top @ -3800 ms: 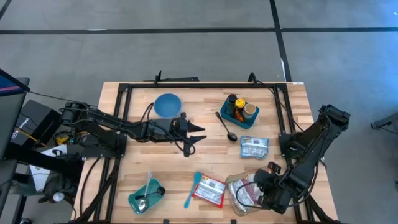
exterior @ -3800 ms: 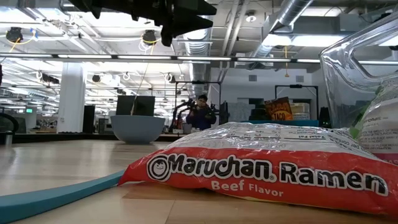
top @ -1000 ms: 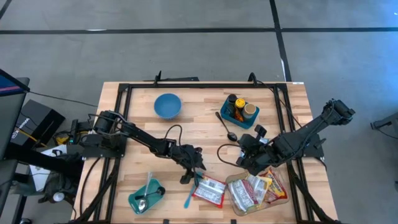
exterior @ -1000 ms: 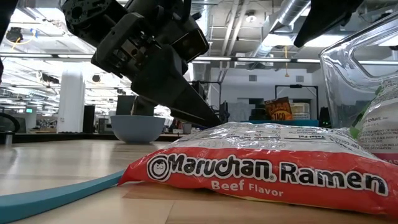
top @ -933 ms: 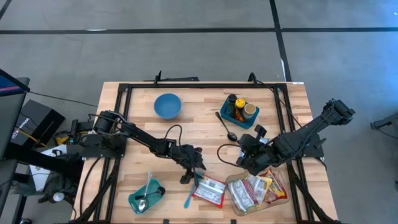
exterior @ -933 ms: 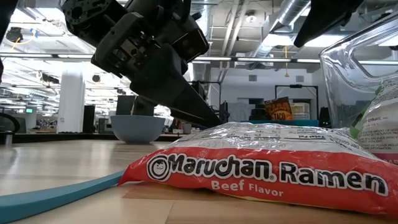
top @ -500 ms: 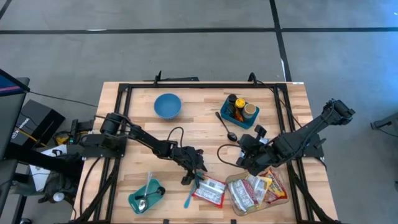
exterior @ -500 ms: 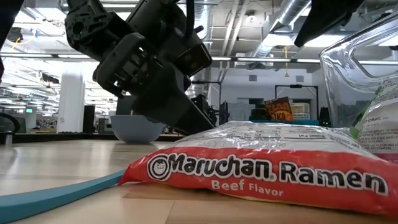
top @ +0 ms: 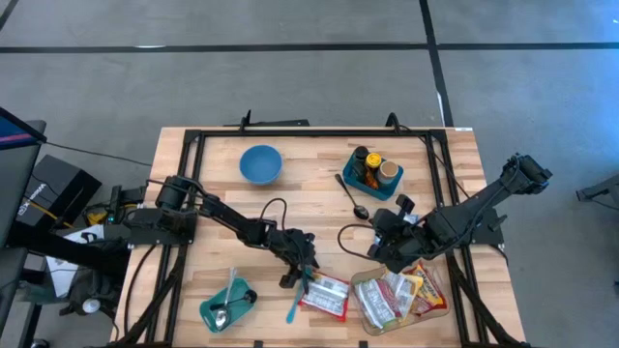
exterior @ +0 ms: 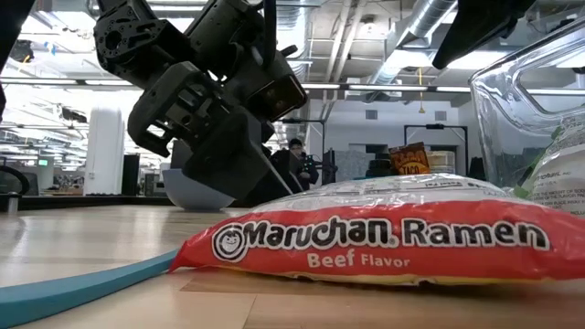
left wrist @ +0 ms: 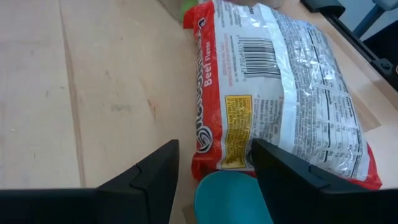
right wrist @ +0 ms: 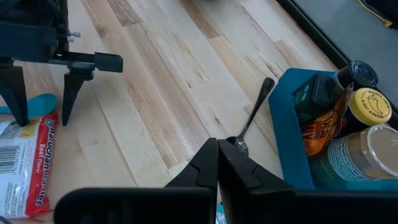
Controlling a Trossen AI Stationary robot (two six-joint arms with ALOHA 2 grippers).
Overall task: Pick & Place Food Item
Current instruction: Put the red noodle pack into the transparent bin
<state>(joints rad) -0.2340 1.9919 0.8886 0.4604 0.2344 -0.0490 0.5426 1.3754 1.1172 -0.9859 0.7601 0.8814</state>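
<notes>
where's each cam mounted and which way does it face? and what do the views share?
High: overhead, straight down on the table; both arms show.
Low: at tabletop height, level across the ramen packet; the left gripper comes in from above.
Left wrist: on the left arm, looking past its open fingers at the ramen packet and a teal utensil.
Right wrist: on the right arm, past its shut right gripper toward a spoon and a blue bin.
Shared: every view shows the ramen packet.

A red ramen packet (left wrist: 273, 93) with a silver-white printed face, a black barcode and a yellow panel is shown at centre frame. A teal spatula (left wrist: 233, 199) is seen below it, on pale striped wood (left wrist: 93, 93).
</notes>
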